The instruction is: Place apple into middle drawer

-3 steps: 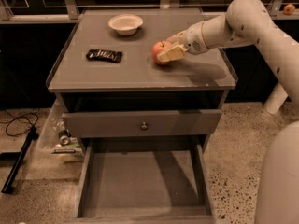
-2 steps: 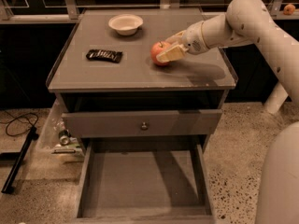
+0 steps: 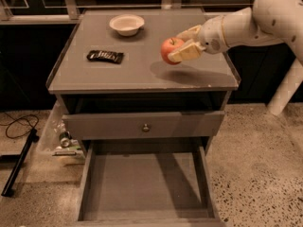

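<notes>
Step in hand: carry. Pincer (image 3: 179, 46) clamped on apple (image 3: 169, 50), over right half of table (image 3: 137, 74), apple clear of surface. Drawer (image 3: 142, 186) open below front edge, floor bare. Next move calls for: forward past front edge, down into drawer, release.

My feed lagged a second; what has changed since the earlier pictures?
The gripper, closed on the apple, has lifted it just off the cabinet top, slightly rightward; its shadow now shows beneath. The middle drawer stays open; the white bowl and dark snack packet have not moved.
</notes>
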`<state>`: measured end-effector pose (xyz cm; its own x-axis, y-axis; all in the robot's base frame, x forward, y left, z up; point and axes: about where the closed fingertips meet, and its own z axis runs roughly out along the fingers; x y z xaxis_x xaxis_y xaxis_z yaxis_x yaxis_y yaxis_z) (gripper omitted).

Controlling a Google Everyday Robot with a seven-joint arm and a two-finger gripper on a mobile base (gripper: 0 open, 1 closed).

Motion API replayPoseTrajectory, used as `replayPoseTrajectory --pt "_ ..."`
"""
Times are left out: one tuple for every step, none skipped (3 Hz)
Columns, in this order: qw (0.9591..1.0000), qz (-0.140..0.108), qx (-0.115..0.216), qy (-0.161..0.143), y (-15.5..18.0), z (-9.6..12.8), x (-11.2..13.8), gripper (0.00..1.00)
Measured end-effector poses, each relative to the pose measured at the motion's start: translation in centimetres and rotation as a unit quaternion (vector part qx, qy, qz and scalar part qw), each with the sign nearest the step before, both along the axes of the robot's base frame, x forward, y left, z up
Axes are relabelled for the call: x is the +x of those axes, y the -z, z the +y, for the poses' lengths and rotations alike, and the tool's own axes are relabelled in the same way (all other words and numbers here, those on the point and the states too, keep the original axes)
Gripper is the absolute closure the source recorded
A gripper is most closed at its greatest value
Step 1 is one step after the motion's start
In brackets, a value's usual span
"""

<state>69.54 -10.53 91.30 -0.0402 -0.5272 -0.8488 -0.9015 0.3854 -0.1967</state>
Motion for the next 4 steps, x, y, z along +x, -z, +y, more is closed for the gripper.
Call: replayPoseTrajectory --pt "0.9998 -0.019 -0.004 0.000 -1.1 -1.6 -3.1 1.00" --pt "0.9995 -0.026 -0.018 0.005 -0.4 -3.3 -6.5 1.00" --pt "0.9990 -0.018 -0.034 0.021 1.7 -4.8 -9.7 1.00" --pt "0.9982 0.003 -0.043 0.042 4.8 -6.4 -13.0 1.00"
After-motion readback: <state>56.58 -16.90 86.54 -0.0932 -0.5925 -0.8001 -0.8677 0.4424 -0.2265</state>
